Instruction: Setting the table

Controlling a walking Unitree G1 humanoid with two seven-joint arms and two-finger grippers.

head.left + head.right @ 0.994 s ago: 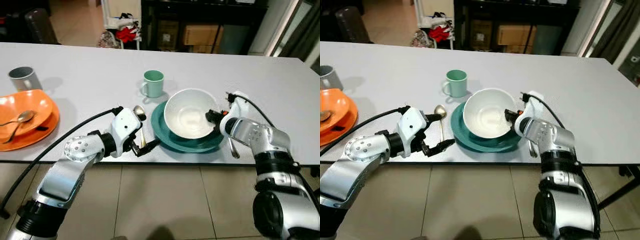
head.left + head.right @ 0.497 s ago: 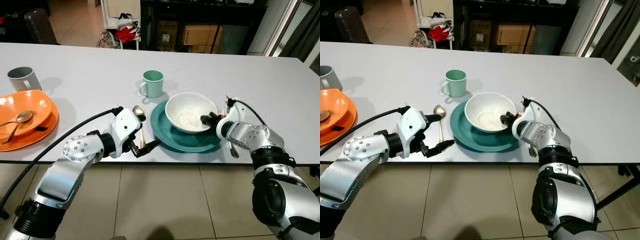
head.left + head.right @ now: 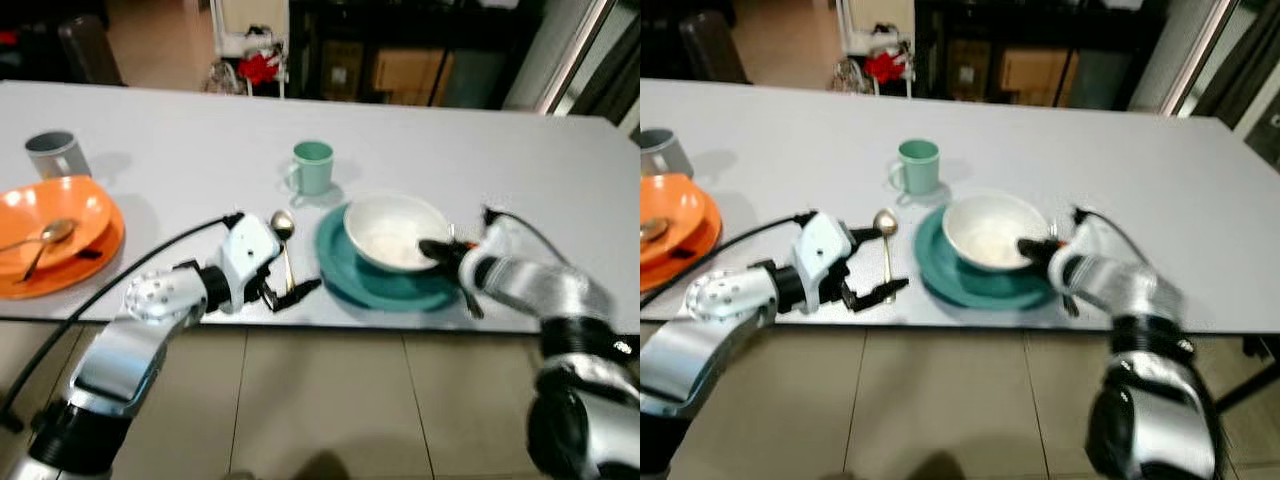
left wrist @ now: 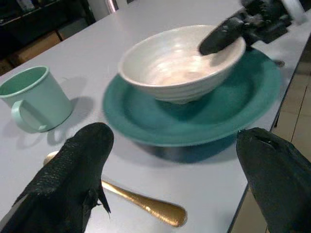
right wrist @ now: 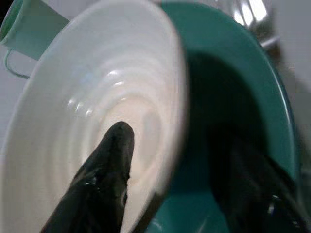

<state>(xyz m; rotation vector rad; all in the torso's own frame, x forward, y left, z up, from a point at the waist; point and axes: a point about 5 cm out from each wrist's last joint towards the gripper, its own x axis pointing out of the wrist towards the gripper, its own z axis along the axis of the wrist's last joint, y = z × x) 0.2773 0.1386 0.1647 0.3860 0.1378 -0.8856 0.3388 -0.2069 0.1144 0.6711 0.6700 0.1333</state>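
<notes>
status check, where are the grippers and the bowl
Right gripper straddling white bowl rim, bowl on teal plate. Left gripper open over gold spoon. Nothing blocking.
</notes>
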